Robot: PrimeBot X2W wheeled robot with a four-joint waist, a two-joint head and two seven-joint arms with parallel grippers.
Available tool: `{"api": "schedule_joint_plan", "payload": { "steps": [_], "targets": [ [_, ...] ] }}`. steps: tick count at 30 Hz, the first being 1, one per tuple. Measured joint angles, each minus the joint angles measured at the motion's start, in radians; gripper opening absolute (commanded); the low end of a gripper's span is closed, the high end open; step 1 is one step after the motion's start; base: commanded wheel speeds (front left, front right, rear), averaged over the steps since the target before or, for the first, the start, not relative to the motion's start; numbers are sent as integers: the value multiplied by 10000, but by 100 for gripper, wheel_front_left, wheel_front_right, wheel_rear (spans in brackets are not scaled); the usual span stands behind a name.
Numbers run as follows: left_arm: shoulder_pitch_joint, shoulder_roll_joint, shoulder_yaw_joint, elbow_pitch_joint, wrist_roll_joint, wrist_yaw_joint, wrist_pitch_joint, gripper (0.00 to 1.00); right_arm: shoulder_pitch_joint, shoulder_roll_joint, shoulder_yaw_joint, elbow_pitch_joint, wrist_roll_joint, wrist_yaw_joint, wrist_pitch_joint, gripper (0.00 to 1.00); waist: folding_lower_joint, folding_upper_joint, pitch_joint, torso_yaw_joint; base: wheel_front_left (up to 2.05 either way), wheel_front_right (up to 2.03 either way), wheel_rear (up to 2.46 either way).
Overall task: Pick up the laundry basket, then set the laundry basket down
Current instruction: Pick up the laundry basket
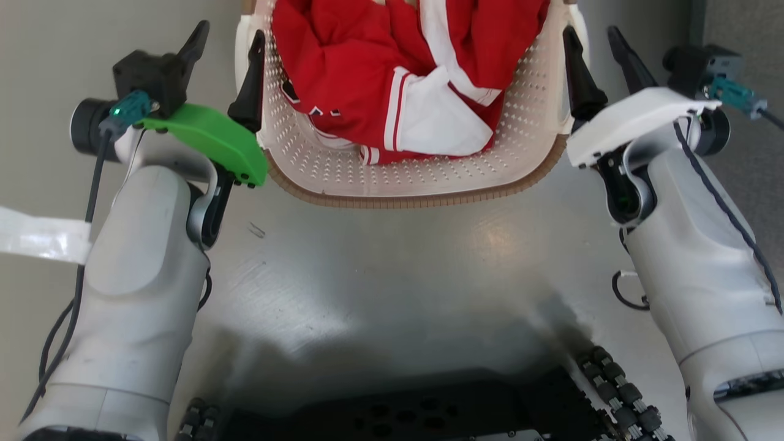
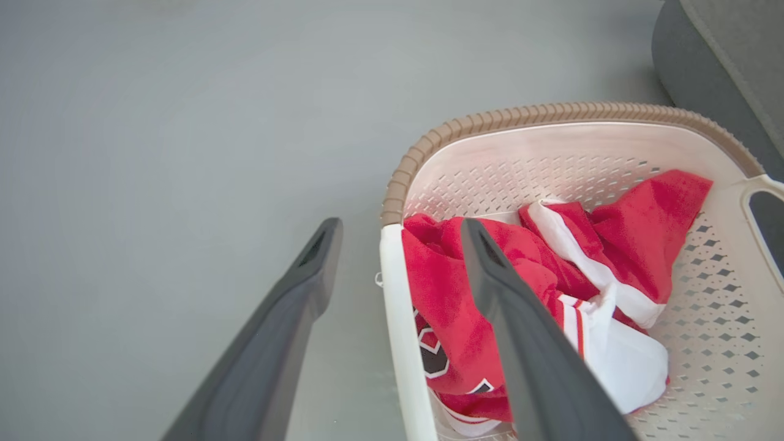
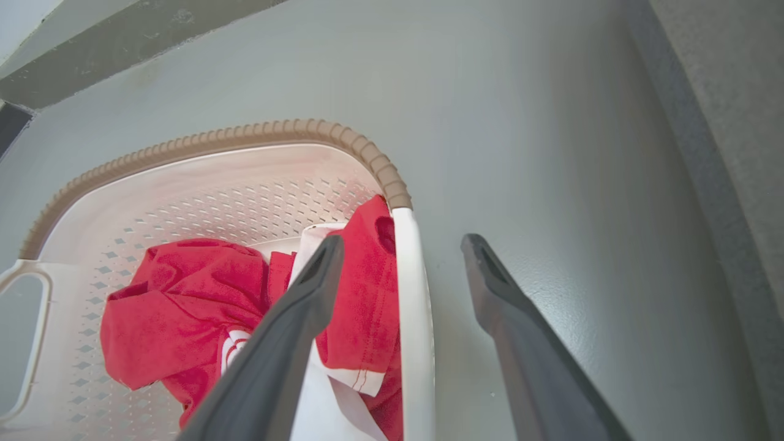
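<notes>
The laundry basket [image 1: 404, 199] is cream with perforated walls and a brown rim, and it sits at the top middle of the head view on the grey floor. A red and white garment [image 1: 367, 61] lies bunched inside. My left gripper [image 1: 230, 33] is open and straddles the basket's left white handle, one finger inside and one outside. My right gripper [image 1: 591, 32] is open astride the right handle in the same way. In the left wrist view the left gripper [image 2: 399, 228] brackets the white edge of the laundry basket [image 2: 551, 113]. In the right wrist view the right gripper [image 3: 402, 242] brackets the laundry basket [image 3: 245, 131] too.
A grey upholstered piece of furniture [image 2: 723, 49] stands just beyond the basket's right side and also runs along the furniture edge [image 3: 735, 122]. A strip of white tape [image 1: 37, 236] hangs from my left arm's cable at the left. My dark wheeled base [image 1: 398, 410] is at the bottom.
</notes>
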State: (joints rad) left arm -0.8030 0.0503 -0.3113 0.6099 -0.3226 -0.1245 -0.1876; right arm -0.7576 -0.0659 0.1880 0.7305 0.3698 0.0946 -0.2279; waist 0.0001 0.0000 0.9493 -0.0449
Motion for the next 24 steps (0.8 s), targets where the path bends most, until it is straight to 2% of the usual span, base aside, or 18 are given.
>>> {"api": "schedule_joint_plan", "payload": {
  "steps": [18,19,20,21,22,23,24],
  "targets": [
    [-960,0,-784,1544,-744,0,428,100,-1266,15,625,1662,527,150,-6,100,0,0,1081,2,0,0,0],
    [-993,-4,-823,1576,-823,-2,428,100,-1288,15,685,1745,604,194,-8,84,-1,0,1092,16,0,0,0],
    [-1019,-6,-857,1595,-876,-2,426,100,-1326,15,742,1818,660,194,-10,64,0,0,1102,33,0,0,0],
    [-1052,-10,-901,1622,-903,-25,414,95,-1370,15,794,1868,696,194,-12,47,-1,0,1111,50,0,0,0],
    [-1090,-19,-953,1657,-940,-48,414,75,-1408,13,828,1896,723,194,-17,38,-1,0,1119,67,0,0,0],
    [-1124,-35,-1014,1687,-978,-73,395,75,-1444,13,861,1914,748,196,-23,30,-1,0,1126,85,0,0,0],
    [-1158,-61,-1072,1708,-1041,-73,364,33,-1481,13,903,1933,790,196,-54,0,-1,0,1131,102,0,0,0]
  ]
}}
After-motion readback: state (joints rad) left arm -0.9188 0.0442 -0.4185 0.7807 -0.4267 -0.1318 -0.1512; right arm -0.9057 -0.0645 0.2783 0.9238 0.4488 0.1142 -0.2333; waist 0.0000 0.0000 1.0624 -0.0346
